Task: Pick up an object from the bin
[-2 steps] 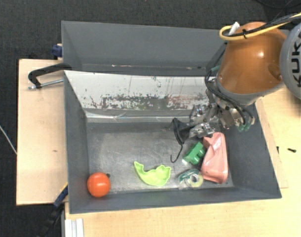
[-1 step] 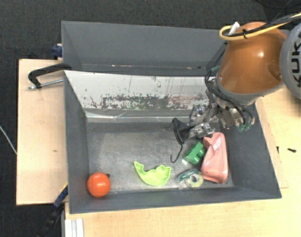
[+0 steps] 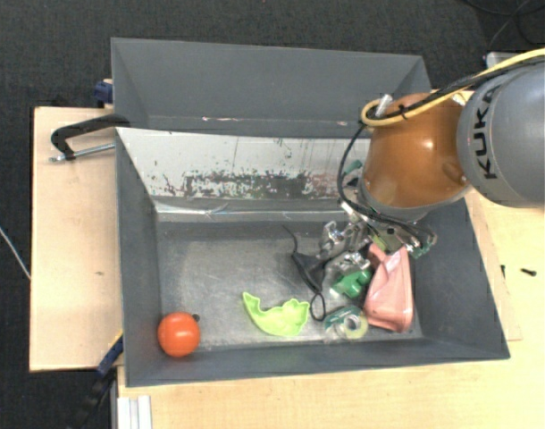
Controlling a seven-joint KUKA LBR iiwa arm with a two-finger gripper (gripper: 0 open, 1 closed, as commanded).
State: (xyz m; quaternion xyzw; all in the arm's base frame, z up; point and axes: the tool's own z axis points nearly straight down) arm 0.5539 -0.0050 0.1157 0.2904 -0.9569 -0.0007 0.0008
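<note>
Hand (image 3: 342,256) low over heap (image 3: 348,323) at bin's (image 3: 138,266) front right.
Pink pouch (image 3: 390,295) and green piece (image 3: 351,284) lie nearest; its grip cannot be told.

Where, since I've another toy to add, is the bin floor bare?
Bare: the left and middle of the grey bin floor, bordered by the back wall, the round orange ball in the front-left corner and the flat yellow-green plastic piece. Crowded: the right front, where a pink soft pouch, a green part and a black piece lie heaped.
</note>
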